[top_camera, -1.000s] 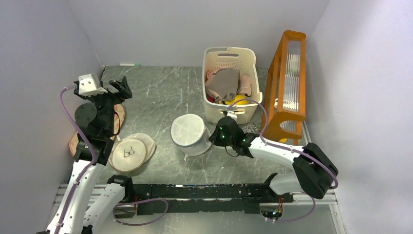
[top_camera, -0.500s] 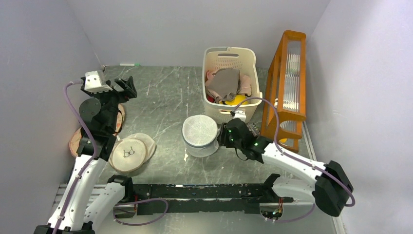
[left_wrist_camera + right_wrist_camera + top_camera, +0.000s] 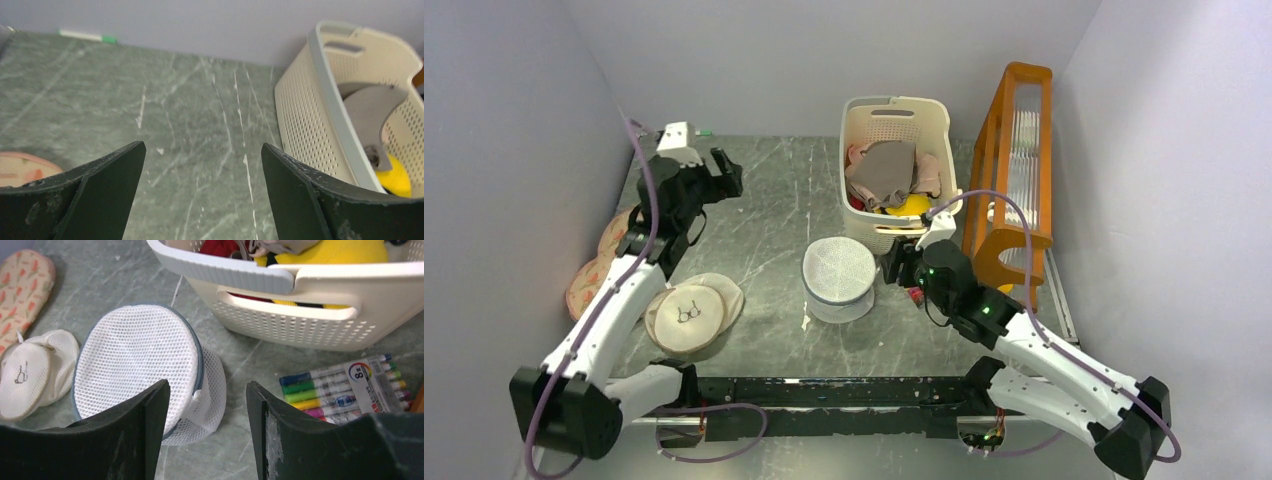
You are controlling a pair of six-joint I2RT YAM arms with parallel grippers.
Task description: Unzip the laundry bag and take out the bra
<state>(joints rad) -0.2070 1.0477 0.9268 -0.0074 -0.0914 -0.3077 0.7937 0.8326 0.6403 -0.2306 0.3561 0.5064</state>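
The tool (image 3: 207,387) (fingers spread apart) hangs beside the laundry bag (image 3: 135,350), near the basket (image 3: 280,315).

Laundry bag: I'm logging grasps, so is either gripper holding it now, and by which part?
Nothing is held. The right gripper is open beside the laundry bag, clamping nothing; the left gripper is open over the table, far from it.

the only figure that could be read was a large "8" inside a ring of colours, printed on the label end of the marker pack (image 3: 345,390) in the right wrist view; the smaller print beside it was too small to make out. a dark mark shaped like a pair of glasses stood on the top of the white round pad (image 3: 686,318), seen from above, with no letters legible by it.
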